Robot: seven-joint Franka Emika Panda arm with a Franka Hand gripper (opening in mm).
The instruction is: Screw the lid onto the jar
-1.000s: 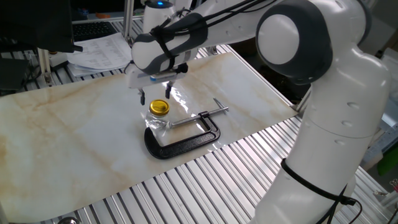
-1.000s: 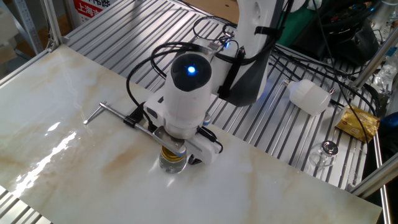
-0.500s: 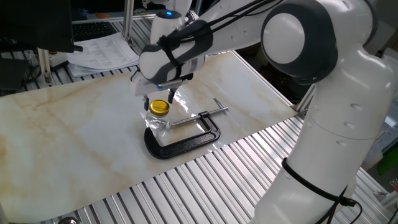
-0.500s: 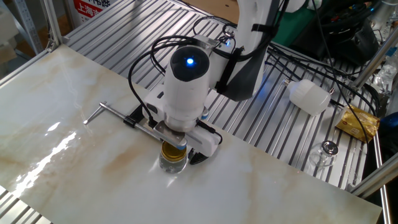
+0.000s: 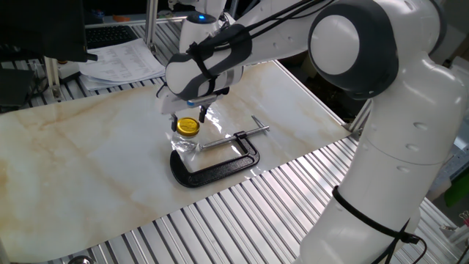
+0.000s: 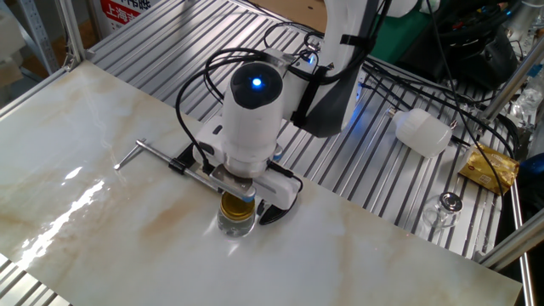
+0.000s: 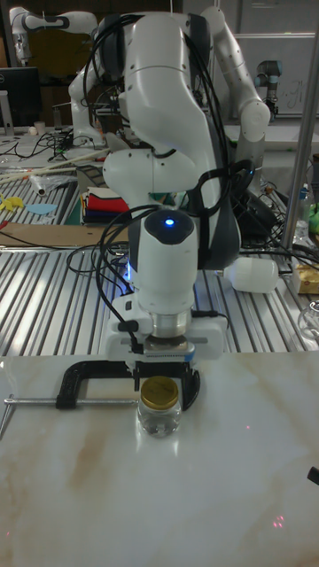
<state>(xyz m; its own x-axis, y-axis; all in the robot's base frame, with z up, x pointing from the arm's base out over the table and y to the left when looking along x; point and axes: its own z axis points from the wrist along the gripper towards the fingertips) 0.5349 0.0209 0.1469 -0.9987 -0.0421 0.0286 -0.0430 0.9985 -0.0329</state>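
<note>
I see the lid (image 7: 161, 391) on the jar (image 7: 160, 416), gripper (image 7: 162, 374) just above, C-clamp (image 5: 220, 163) seemingly touching behind.

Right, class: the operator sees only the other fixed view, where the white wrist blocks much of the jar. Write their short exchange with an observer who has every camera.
Operator: Is the lid sitting on the jar?
Observer: Yes. The tall fixed view shows the yellow lid level on the mouth of the jar.
Operator: How do the jaws stand?
Observer: Open. One fixed view shows a finger on either side of the lid; I cannot tell whether they touch it.
Operator: What is the black thing behind the wrist?
Observer: A C-clamp lying flat, with the jar in its opening.
</note>
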